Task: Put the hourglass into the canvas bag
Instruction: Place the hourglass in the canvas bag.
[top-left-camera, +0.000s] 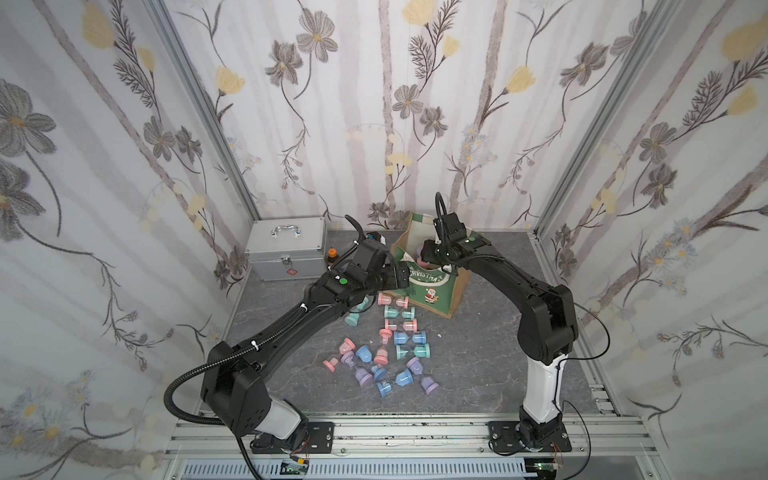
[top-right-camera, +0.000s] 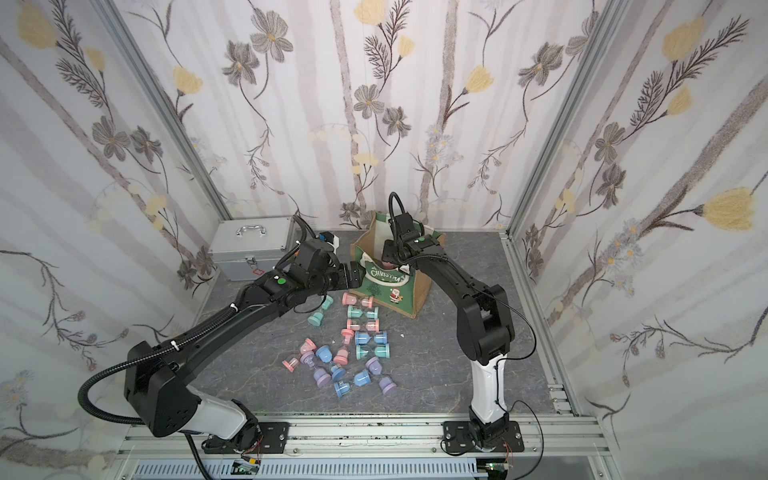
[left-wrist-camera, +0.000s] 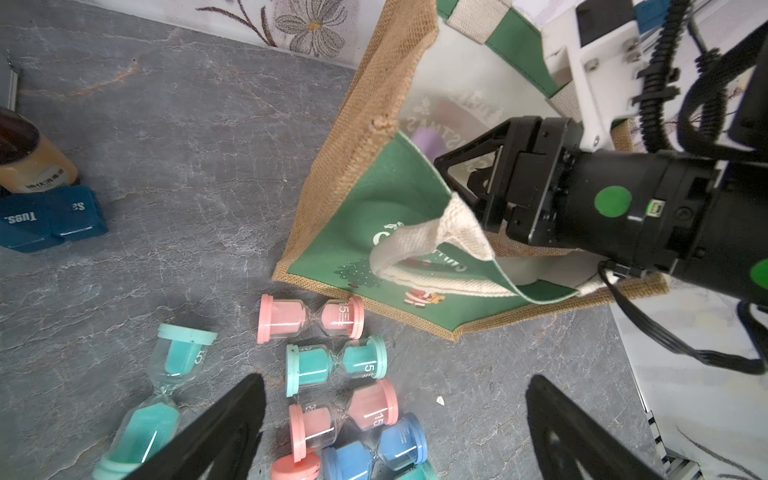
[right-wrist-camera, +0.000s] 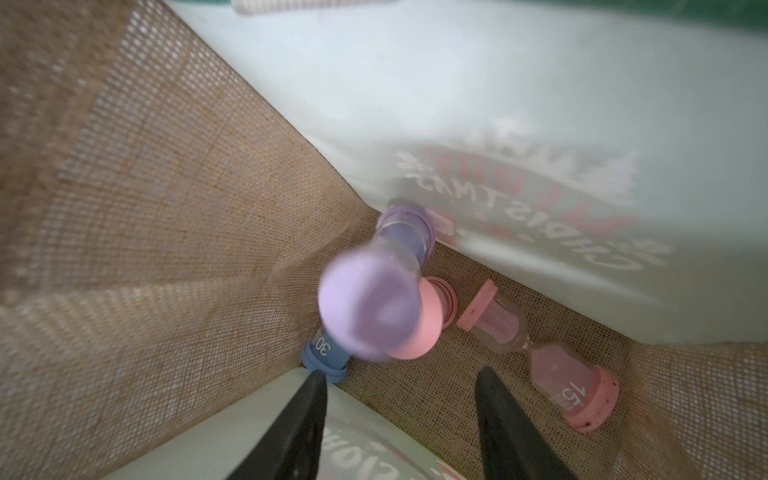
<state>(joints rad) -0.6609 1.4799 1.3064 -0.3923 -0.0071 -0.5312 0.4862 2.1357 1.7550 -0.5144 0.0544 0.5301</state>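
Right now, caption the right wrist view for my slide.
Inside the canvas bag, a blurred purple hourglass just beyond the parted jaws; pink hourglasses and a blue hourglass lie on its floor.

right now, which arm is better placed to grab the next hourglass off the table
Left. The left tool, open, hangs over the loose hourglasses beside the bag; the right tool is down inside the bag, above a purple hourglass.

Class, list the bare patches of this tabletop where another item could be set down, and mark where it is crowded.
Bare: the table between the loose hourglasses and the right arm, in front of the canvas bag. Crowded: those hourglasses mid-table, and the gap between silver case and bag.
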